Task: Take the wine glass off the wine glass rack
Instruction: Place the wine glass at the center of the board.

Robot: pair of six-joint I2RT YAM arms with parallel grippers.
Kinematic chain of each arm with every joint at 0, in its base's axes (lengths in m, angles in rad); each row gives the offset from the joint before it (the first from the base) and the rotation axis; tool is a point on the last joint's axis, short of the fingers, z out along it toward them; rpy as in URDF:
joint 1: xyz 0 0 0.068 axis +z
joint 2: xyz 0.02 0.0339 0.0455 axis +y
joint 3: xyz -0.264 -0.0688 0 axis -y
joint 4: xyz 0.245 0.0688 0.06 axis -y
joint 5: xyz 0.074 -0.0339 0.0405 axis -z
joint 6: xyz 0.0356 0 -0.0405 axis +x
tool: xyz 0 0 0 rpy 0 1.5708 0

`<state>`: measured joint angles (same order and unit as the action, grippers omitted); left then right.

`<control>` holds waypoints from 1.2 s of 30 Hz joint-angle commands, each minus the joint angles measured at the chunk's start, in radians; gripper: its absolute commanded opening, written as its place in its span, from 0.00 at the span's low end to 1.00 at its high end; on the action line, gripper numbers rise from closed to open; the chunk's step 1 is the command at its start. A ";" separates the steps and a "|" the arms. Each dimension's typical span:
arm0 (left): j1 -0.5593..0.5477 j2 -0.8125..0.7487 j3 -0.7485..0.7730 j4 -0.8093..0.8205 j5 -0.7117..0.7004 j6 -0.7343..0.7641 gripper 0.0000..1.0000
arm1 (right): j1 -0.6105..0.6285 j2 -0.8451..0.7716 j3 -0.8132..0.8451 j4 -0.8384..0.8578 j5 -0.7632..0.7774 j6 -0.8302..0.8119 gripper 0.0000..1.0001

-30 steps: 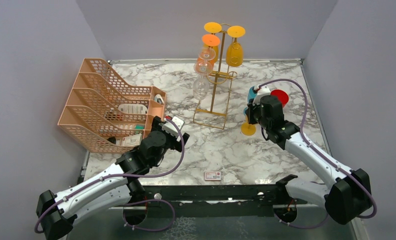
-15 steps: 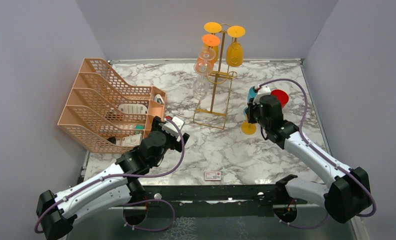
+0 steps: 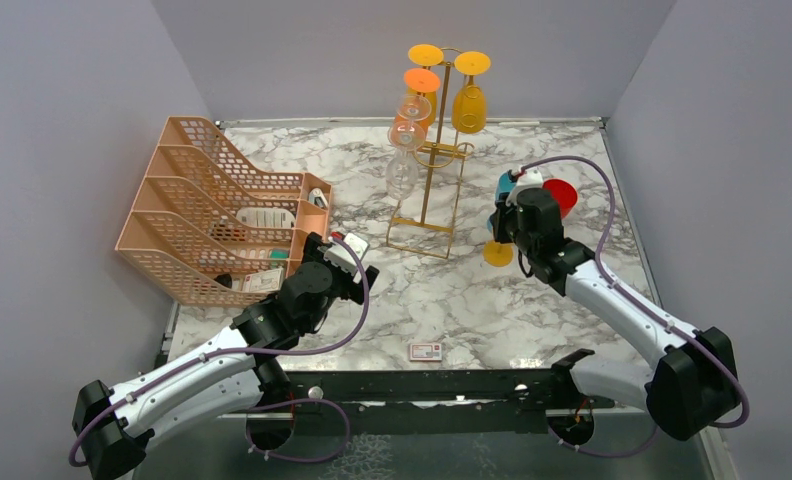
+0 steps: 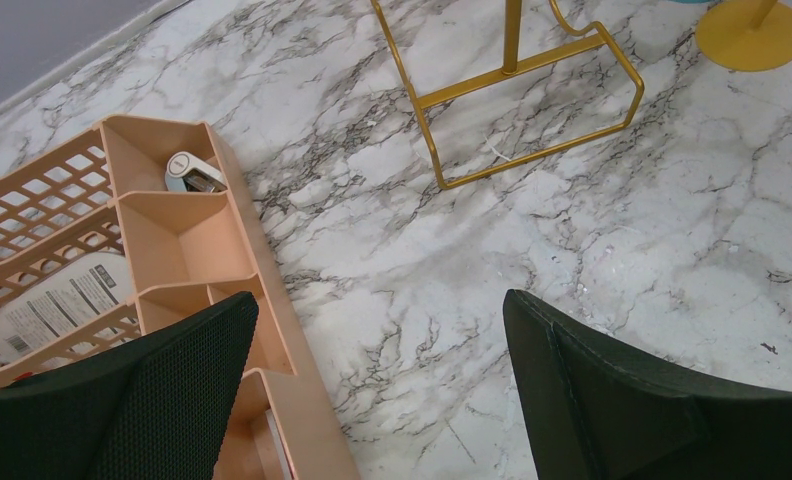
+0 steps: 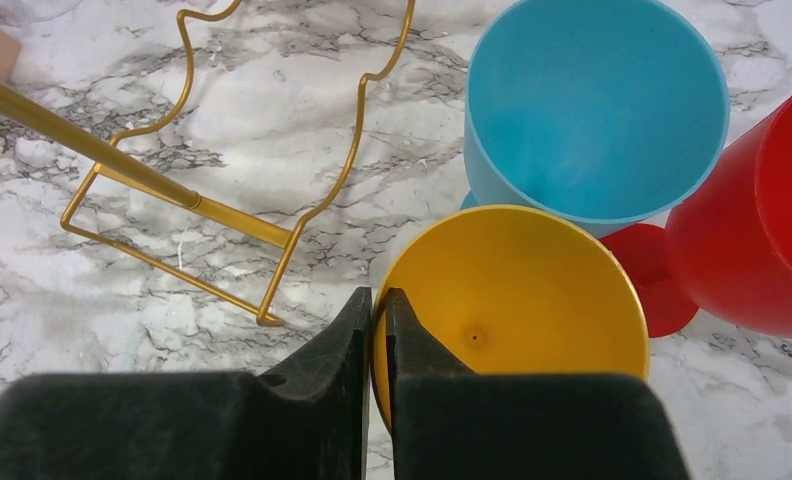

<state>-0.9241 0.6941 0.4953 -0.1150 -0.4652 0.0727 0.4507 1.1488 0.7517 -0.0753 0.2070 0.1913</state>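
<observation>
The gold wire wine glass rack stands at the back centre, with its base frame in the left wrist view and the right wrist view. Two yellow glasses, an orange glass and a clear glass hang upside down on it. My right gripper is shut on the rim of an upright yellow wine glass, right of the rack, with its foot low by the table. My left gripper is open and empty beside the peach tray.
A blue glass and a red glass stand close behind the held yellow glass. The peach mesh tray organiser fills the left side. A small card lies near the front edge. Grey walls surround the table.
My right gripper has shifted slightly toward the back with the yellow wine glass in it. The left arm has not moved.
</observation>
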 commanded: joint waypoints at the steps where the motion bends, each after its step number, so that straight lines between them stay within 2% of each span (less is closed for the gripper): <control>1: 0.001 -0.003 0.018 -0.011 -0.023 0.013 0.99 | 0.003 0.026 0.011 -0.049 0.066 0.039 0.11; 4: 0.001 -0.003 0.018 -0.010 -0.023 0.015 0.99 | 0.003 0.023 0.016 -0.060 0.063 0.049 0.13; 14: 0.001 -0.002 0.018 -0.011 -0.022 0.015 0.99 | 0.003 -0.005 0.043 -0.083 0.036 0.060 0.33; 23: 0.001 0.002 0.019 -0.014 -0.018 0.015 0.99 | 0.002 -0.038 0.071 -0.111 -0.007 0.075 0.39; 27: 0.001 0.004 0.020 -0.014 -0.019 0.015 0.99 | 0.003 -0.058 0.087 -0.136 0.004 0.084 0.54; 36: 0.000 0.004 0.020 -0.015 -0.017 0.015 0.99 | 0.003 -0.095 0.113 -0.175 0.017 0.087 0.58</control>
<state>-0.9241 0.6979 0.4953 -0.1230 -0.4652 0.0765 0.4507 1.0779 0.8219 -0.2142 0.2165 0.2653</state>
